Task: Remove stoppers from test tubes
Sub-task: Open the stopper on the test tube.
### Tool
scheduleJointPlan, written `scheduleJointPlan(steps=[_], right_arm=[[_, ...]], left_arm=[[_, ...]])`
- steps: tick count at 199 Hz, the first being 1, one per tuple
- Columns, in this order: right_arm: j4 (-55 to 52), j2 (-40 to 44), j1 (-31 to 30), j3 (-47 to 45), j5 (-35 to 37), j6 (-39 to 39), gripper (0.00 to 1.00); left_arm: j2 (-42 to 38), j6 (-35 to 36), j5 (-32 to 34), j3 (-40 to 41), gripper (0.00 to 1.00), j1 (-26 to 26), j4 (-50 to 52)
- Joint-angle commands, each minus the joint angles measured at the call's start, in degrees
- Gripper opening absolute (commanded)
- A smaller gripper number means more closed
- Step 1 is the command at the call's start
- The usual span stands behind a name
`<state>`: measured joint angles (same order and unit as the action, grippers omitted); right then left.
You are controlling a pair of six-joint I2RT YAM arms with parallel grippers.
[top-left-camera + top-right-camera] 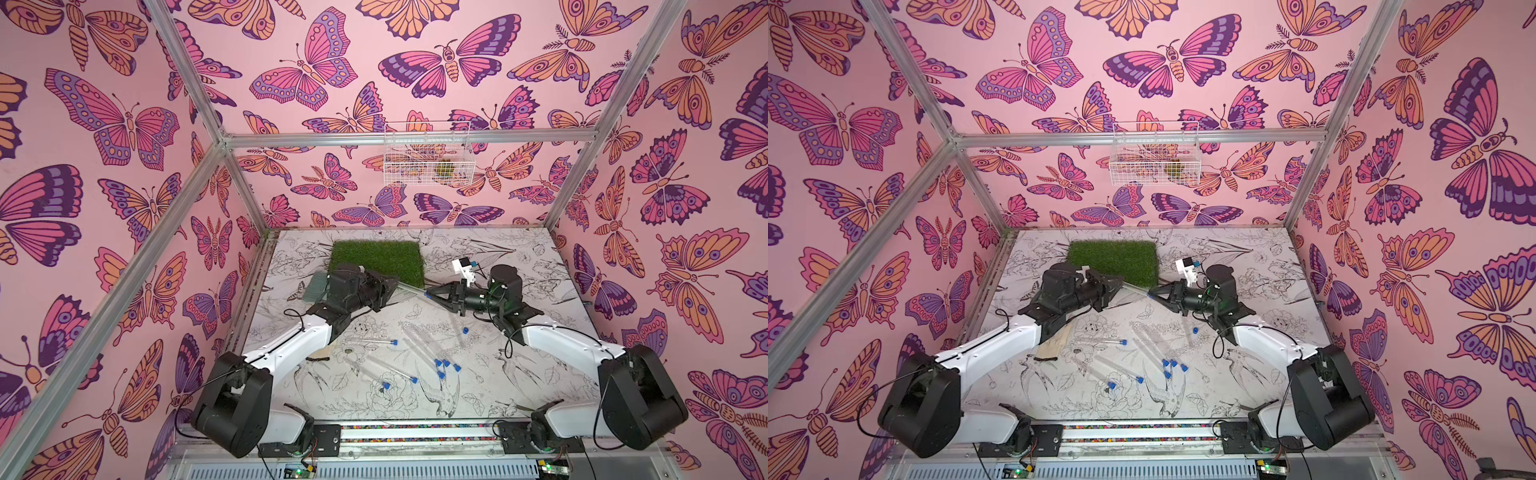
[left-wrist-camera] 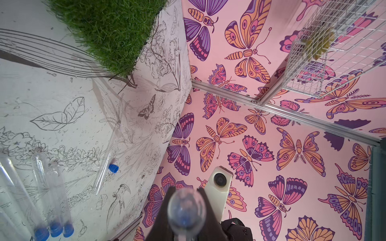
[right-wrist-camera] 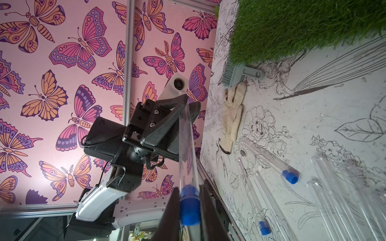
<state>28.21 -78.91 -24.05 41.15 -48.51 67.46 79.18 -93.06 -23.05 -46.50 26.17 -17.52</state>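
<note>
One slim clear tube [image 3: 187, 146] in left fingers [image 3: 165, 127], blue stopper [image 3: 189, 210] in right fingers [image 3: 170, 217].

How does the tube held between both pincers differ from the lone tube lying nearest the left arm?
The held tube is lifted above the table, clamped by the left pincer near its rounded end; the lone tube lies flat, untouched. The held tube's stopper sits in the right pincer; the lone tube's stopper is free. Both are clear and blue-stoppered.
</note>
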Motion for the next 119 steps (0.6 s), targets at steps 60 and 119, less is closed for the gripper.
scheduleJointPlan(steps=[60, 119], right_arm=[[-3.1, 3.9, 1.5, -2.0, -1.1, -2.0, 0.17], [-4.5, 5.0, 2.2, -2.7, -2.0, -2.8, 0.17]], left_arm=[[-2.4, 1.6, 6.2, 1.6, 0.0, -4.1, 3.5], [-2.6, 1.7, 7.2, 1.7, 0.0, -4.8, 4.3]])
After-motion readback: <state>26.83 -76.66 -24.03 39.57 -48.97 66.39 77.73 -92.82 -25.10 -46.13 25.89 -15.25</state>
